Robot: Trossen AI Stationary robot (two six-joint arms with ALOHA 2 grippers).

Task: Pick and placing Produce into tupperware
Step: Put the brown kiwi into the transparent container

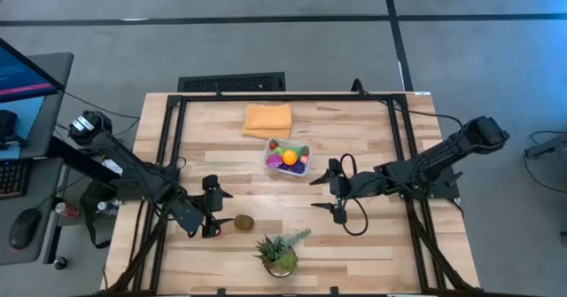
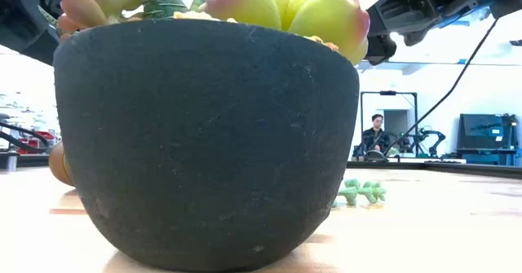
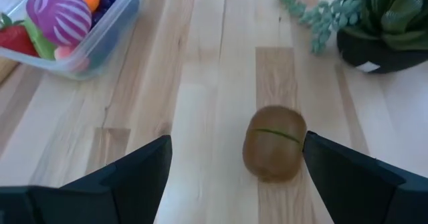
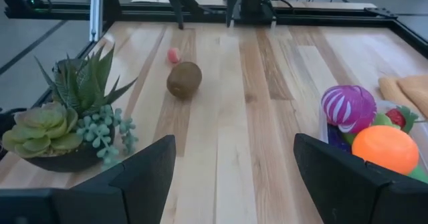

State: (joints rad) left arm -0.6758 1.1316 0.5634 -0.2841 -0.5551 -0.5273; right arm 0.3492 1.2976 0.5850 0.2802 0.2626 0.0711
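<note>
One brown kiwi lay loose on the table, just ahead of my left gripper, whose fingers stood wide open and held nothing. It sat nearer one finger, so I judged I should center on it first, then lower and close gently, because a round fruit rolls easily. The tupperware, already full of produce, waited farther off. My right gripper hung open and empty beside the tupperware.

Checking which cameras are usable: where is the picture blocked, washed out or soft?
Low view: the dark round plant pot fills the frame, bright backlight behind. Left wrist view: the brown oval kiwi looks slightly soft. High view: evenly lit, the clear plastic tub small but unobstructed.
</note>
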